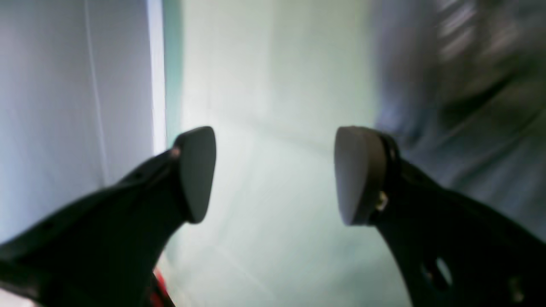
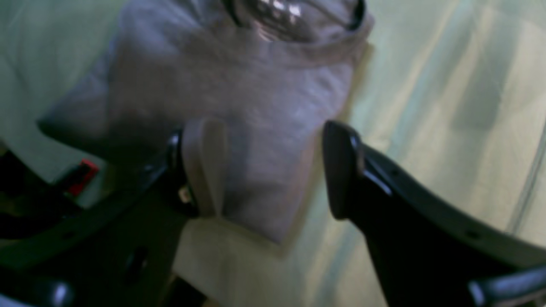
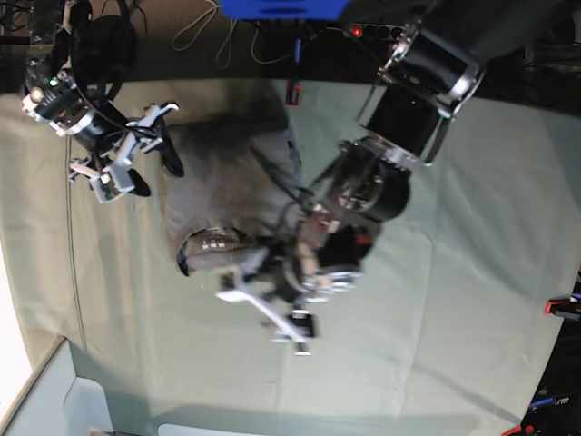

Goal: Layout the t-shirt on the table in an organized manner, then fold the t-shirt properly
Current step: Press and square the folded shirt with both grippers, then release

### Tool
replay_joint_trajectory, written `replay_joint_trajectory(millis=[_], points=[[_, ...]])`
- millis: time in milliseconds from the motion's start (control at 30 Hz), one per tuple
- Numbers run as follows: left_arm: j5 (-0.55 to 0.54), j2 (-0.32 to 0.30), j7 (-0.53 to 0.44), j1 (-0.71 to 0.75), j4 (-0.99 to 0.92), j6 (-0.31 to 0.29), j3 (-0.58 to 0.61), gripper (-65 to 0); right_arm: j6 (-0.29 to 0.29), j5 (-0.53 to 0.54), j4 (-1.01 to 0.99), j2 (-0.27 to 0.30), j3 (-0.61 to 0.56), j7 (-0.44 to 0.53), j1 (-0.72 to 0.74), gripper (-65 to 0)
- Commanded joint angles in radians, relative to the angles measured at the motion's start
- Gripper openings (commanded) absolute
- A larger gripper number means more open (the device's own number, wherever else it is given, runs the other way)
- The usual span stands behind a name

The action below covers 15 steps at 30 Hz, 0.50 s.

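Observation:
The grey t-shirt [image 3: 231, 177] lies bunched on the pale green table [image 3: 454, 300], its collar and white label [image 3: 211, 243] toward the near side. My left gripper [image 3: 272, 313] hovers just off the collar end; in the left wrist view the left gripper [image 1: 277, 175] is open and empty over bare cloth, with the t-shirt [image 1: 469, 106] blurred at the right. My right gripper [image 3: 154, 174] is at the shirt's left edge. Seen from the right wrist, the right gripper [image 2: 271, 168] stands open above the t-shirt [image 2: 256, 106], holding nothing.
Red clamps sit at the table's right edge [image 3: 558, 306] and back edge [image 3: 292, 93]. A white box [image 3: 54, 400] stands at the near left corner. Cables and dark gear line the back. A pale panel [image 1: 64, 106] fills the left of the left wrist view.

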Motion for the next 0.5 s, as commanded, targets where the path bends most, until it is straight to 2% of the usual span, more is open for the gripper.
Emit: replay_joint_trajectory(millis=[0, 133, 267, 367, 467], points=[[0.0, 0.013, -0.014, 0.013, 0.03, 0.012, -0.029, -23.1, 0.014, 0.015, 0.019, -0.005, -0.007, 0.026, 0.004, -28.5], [-0.002, 0.012, -0.008, 0.114, 0.101, 0.012, -0.169, -23.1, 0.014, 0.015, 0.027, -0.019, -0.065, 0.026, 0.004, -29.0], [-0.028, 0.021, -0.008, 0.217, 0.163, 0.012, -0.354, -23.1, 0.014, 0.015, 0.027, -0.037, -0.156, 0.026, 0.014, -37.0], [-0.15, 0.025, -0.007, 0.28, 0.226, 0.012, -0.494, -23.1, 0.014, 0.015, 0.027, -0.062, -0.225, 0.026, 0.012, -43.0], [-0.272, 0.025, 0.029, 0.332, 0.285, 0.011, -0.614, -23.2, 0.014, 0.015, 0.021, -0.08, -0.283, 0.026, 0.007, -43.5]])
